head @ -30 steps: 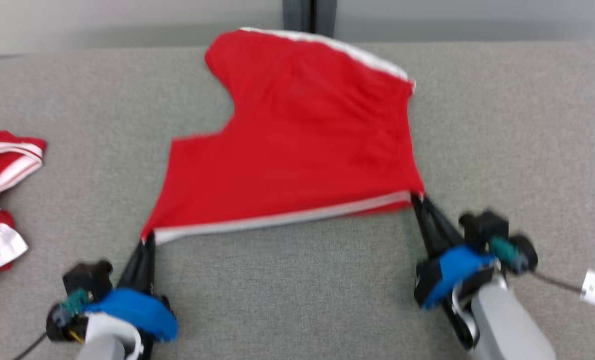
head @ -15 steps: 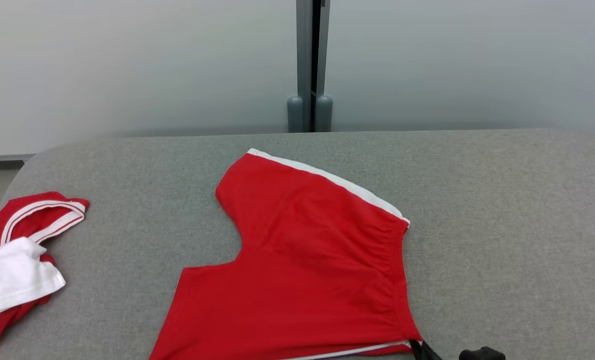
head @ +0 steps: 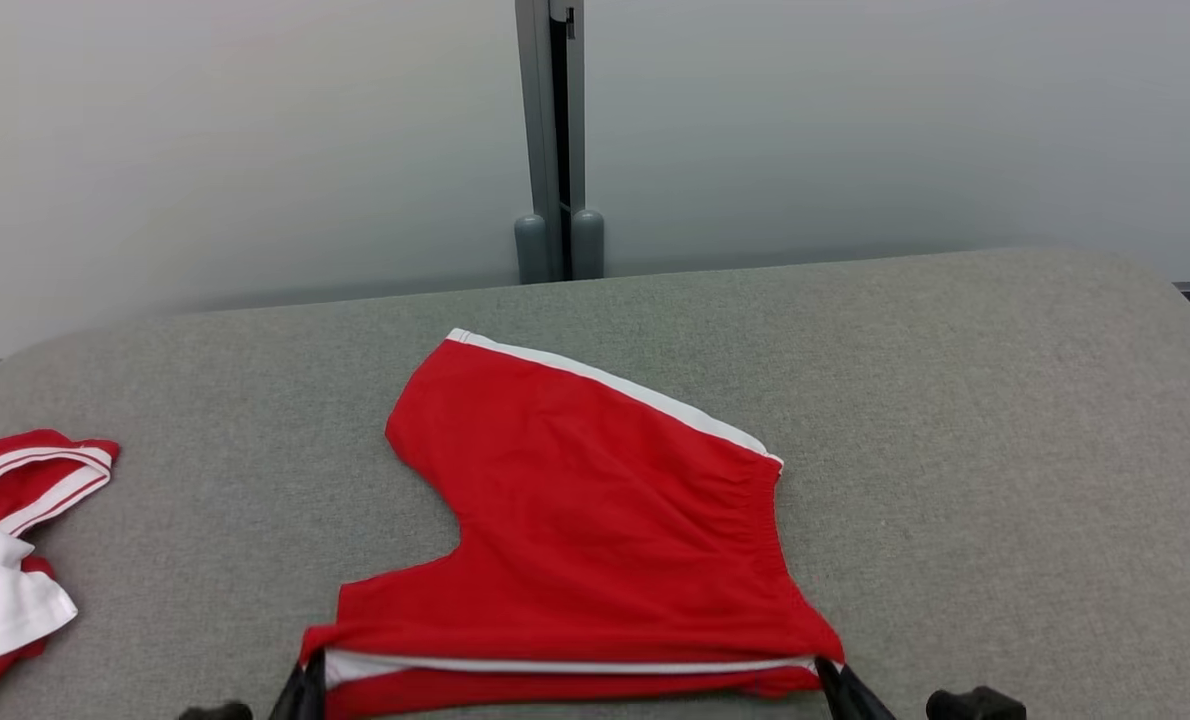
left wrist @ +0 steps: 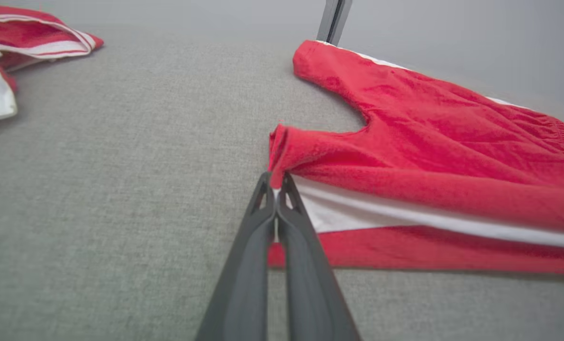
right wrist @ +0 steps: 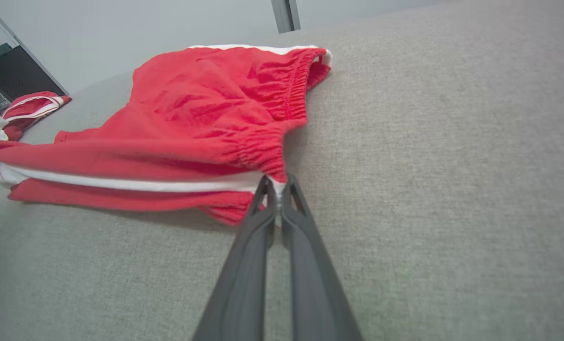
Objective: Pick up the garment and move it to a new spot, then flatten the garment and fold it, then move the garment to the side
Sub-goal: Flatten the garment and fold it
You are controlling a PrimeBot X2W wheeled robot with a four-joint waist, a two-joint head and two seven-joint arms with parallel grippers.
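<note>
A pair of red shorts with white side stripes, the garment (head: pixel 595 530) (left wrist: pixel 429 142) (right wrist: pixel 201 113), lies spread on the grey padded table (head: pixel 1005 450). Its near edge is lifted and curls back over itself. My left gripper (head: pixel 307 672) (left wrist: pixel 276 183) is shut on the near left corner, at the leg hem. My right gripper (head: pixel 827 672) (right wrist: pixel 275 185) is shut on the near right corner, at the elastic waistband. The far leg rests flat toward the wall.
A second red and white garment (head: pixel 5 540) (left wrist: pixel 7 52) (right wrist: pixel 26 106) lies bunched at the table's left edge. A grey post (head: pixel 553 150) stands against the pale wall behind the table. The table's far right corner is rounded.
The head camera has tilted up, so the grippers sit at the bottom edge. The near edge of the shorts has risen off the table and now folds back, showing white stripe and underside.
</note>
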